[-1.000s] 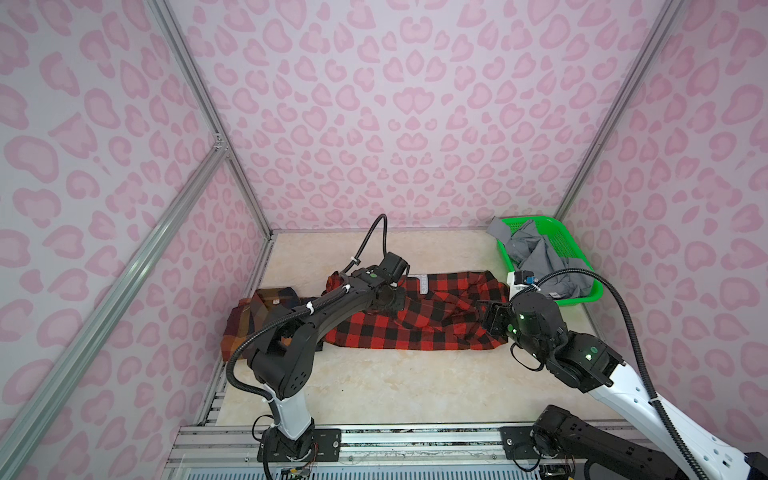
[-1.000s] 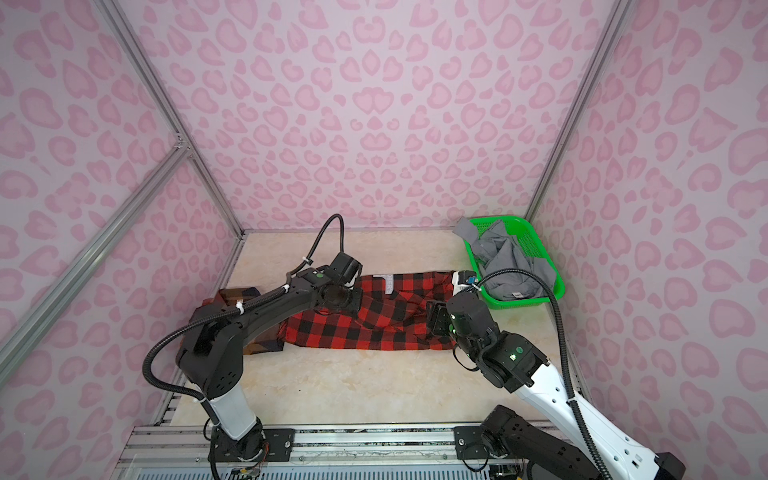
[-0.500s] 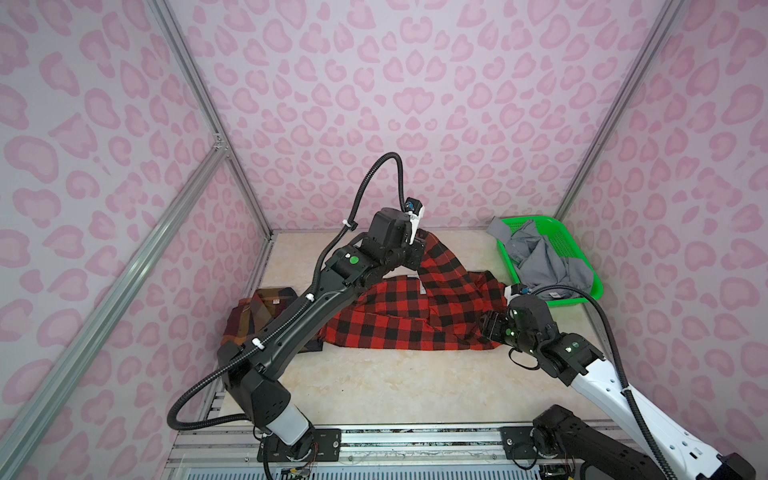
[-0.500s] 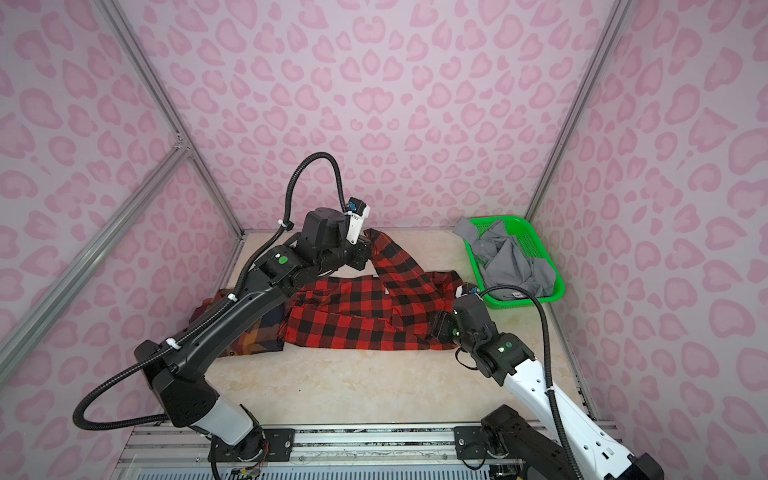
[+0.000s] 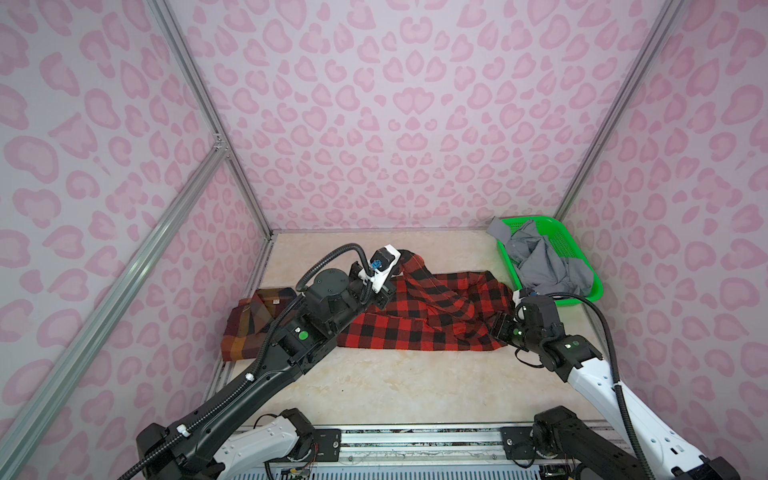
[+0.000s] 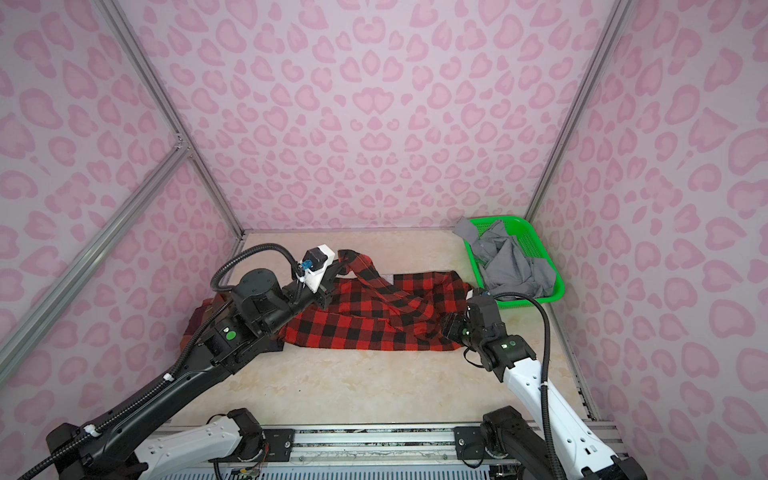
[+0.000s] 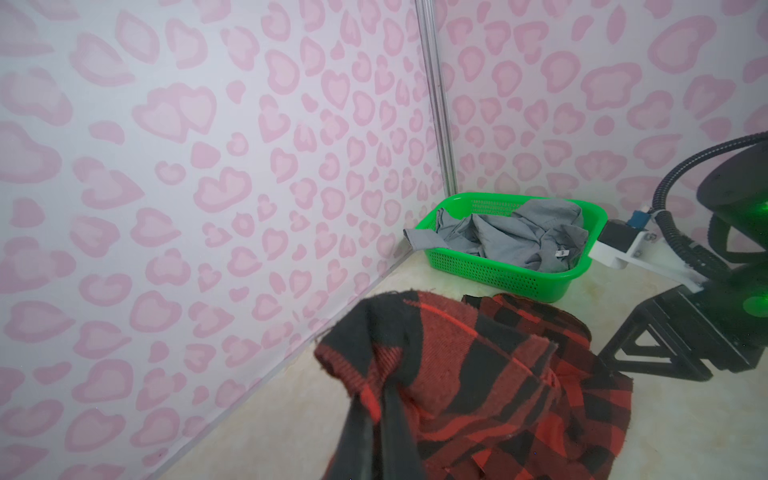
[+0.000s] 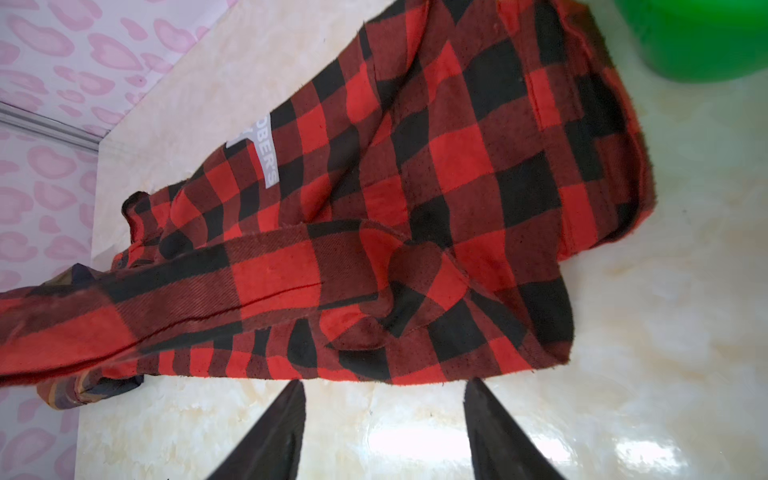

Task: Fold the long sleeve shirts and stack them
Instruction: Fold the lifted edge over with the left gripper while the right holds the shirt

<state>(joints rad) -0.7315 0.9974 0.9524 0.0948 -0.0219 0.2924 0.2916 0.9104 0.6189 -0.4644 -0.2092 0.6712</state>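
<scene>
Gripping red-and-black flannel [image 5: 415, 328] sleeve, left jaws closed on it, right jaws parted, cloth just beyond tips

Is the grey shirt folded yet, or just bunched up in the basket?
Bunched up, not folded: the grey shirt lies crumpled in the green basket, with one corner hanging over its rim.

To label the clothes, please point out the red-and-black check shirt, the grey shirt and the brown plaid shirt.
red-and-black check shirt [image 5: 415, 328]: in a top view, on its flat-lying part.
grey shirt [image 5: 544, 266]: in a top view, on its crumpled middle.
brown plaid shirt [image 5: 245, 328]: in a top view, on its folded body.
</scene>
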